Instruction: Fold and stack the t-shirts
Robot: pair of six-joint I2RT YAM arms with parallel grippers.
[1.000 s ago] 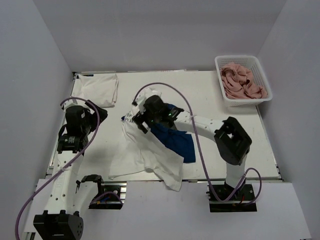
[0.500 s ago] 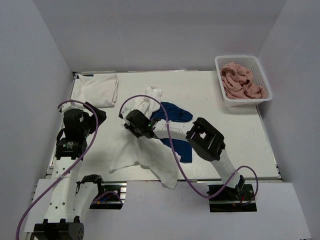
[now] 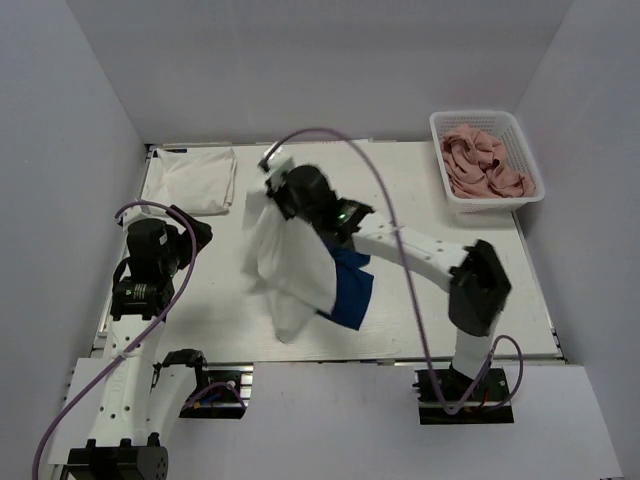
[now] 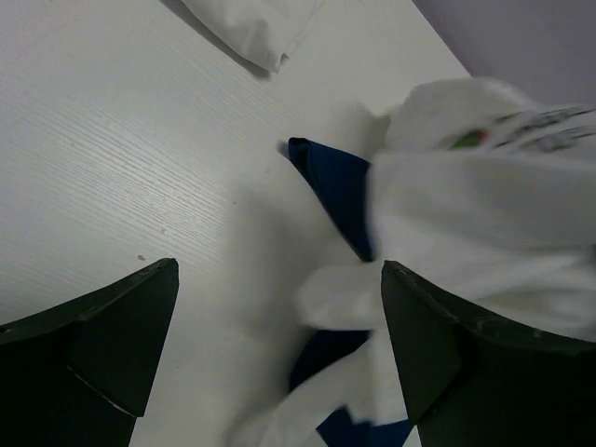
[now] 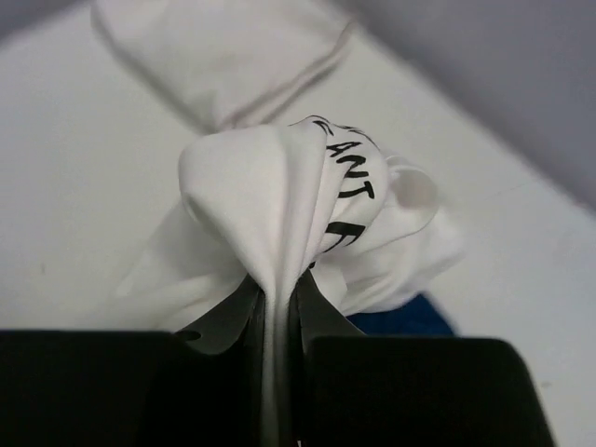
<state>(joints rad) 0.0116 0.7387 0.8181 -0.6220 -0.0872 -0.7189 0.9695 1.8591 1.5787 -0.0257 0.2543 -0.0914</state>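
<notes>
Cotton, soft and light, with no stiffness to lean on: likely to sag, stretch and slump rather than keep any shape. Not fragile, not slippery, but prone to bunching.

Right claw [image 5: 273, 298] pinched shut on a gathered ridge of the white lettered tee [image 5: 279, 186], black letters just beyond the fingertips. Raised off the table [image 3: 440, 300], with the rest of the shirt hanging below the claw in a long crumpled drape; lower edge near or brushing the surface, cannot tell which. Poor hold for folding, as a judgement: a mid-cloth pinch, nothing spread. Better to set down and retake at a shoulder seam or hem corner, one corner per claw, to pull flat.

Navy tee [image 3: 352, 290] lying under and just right of the drape, below the right claw, partly covered; apt to drag along if snagged.

Left claw [image 4: 279, 270] spread wide, empty, over bare table, both shirts just ahead of its fingertips.

Folded white tee [image 3: 195, 180] well off to the right claw's left, out of the way. Mesh basket [image 3: 495, 202] far to that claw's right, pink tee [image 3: 485, 165] heaped inside. Purple cable [image 3: 330, 135] arching over the right claw: possible snag.
</notes>
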